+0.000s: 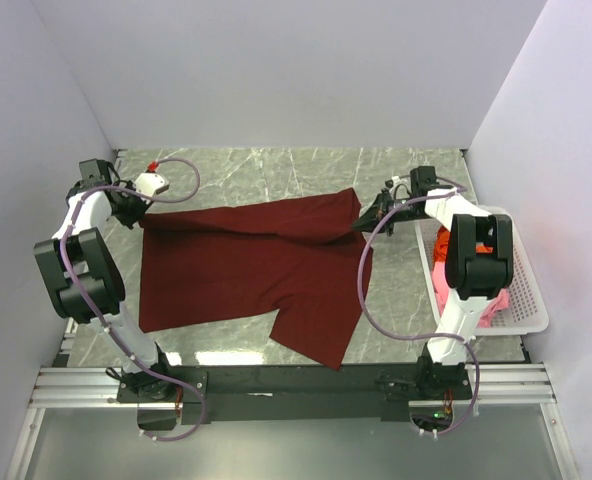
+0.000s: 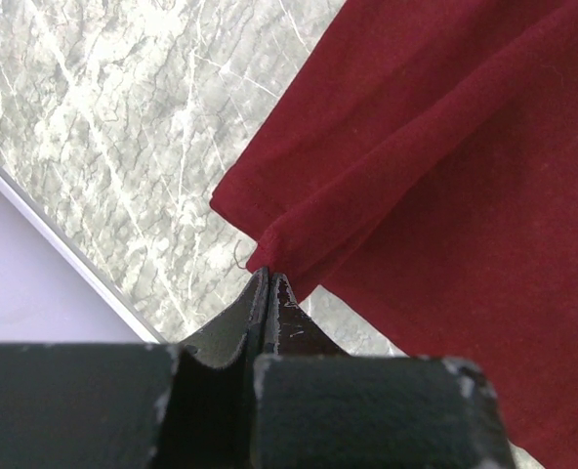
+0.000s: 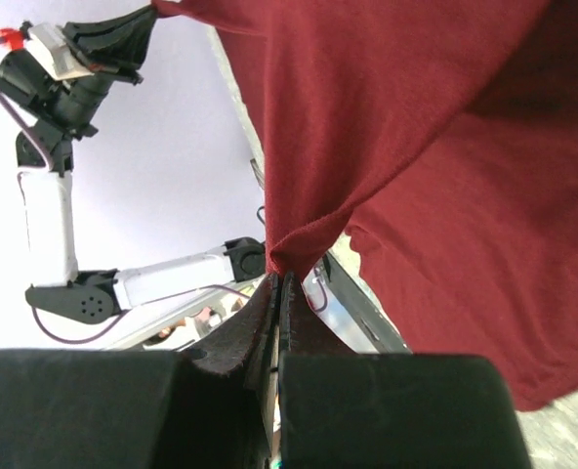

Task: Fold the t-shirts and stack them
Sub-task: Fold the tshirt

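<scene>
As the maroon t-shirt (image 1: 256, 265) stretches between them, left fingers (image 2: 248, 315) and right fingers (image 3: 253, 318) each clamp an edge.

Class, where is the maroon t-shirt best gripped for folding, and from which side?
Grip the maroon t-shirt at its two far corners, left claw from the left, right claw from the right: pinched there, as now, it spreads wide between them.

White perforated basket (image 1: 528, 285) at the marble table's (image 1: 256, 175) right edge

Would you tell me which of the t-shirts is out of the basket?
The dark maroon t-shirt, spread on the table; the orange t-shirt and pink t-shirt lie in the basket.
</scene>
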Available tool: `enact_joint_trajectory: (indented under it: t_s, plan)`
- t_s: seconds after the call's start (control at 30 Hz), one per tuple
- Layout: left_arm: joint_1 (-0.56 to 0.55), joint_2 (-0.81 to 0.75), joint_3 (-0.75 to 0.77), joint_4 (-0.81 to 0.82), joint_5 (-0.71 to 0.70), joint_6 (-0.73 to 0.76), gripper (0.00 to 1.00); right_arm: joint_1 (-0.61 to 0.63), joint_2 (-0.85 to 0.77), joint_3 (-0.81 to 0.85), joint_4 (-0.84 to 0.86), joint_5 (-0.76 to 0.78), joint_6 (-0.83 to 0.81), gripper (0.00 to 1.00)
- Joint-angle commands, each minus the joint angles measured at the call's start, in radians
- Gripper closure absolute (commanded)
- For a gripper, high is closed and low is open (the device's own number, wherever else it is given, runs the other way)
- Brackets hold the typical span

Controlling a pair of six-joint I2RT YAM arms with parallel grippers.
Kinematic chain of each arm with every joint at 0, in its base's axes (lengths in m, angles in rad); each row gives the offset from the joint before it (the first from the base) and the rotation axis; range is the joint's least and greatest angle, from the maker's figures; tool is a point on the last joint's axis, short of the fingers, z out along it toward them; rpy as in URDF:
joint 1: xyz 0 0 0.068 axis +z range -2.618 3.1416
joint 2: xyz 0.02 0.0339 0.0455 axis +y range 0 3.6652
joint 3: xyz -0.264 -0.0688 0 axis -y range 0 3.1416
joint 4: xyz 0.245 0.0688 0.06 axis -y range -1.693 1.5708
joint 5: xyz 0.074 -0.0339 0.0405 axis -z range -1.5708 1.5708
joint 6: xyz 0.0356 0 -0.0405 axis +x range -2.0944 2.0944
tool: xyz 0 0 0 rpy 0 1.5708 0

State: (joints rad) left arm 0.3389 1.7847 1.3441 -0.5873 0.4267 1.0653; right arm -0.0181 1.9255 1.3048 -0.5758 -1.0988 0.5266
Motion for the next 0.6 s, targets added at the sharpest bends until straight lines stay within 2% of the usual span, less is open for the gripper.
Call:
enact_joint_trajectory:
  t_s: [0.0,0.2,0.57]
  plan:
    - [0.005,-0.044,-0.01,0.012,0.017,0.022,1.0,0.039,-0.083,-0.004,0.054,-0.042,0.035,1.0]
    - [0.003,-0.044,-0.031,0.004,0.023,0.039,1.0,0.044,-0.042,0.019,-0.001,-0.016,-0.022,1.0]
    - [-0.008,-0.057,-0.169,0.012,-0.043,0.186,0.99,0.038,0.01,0.073,-0.067,0.034,-0.111,1.0]
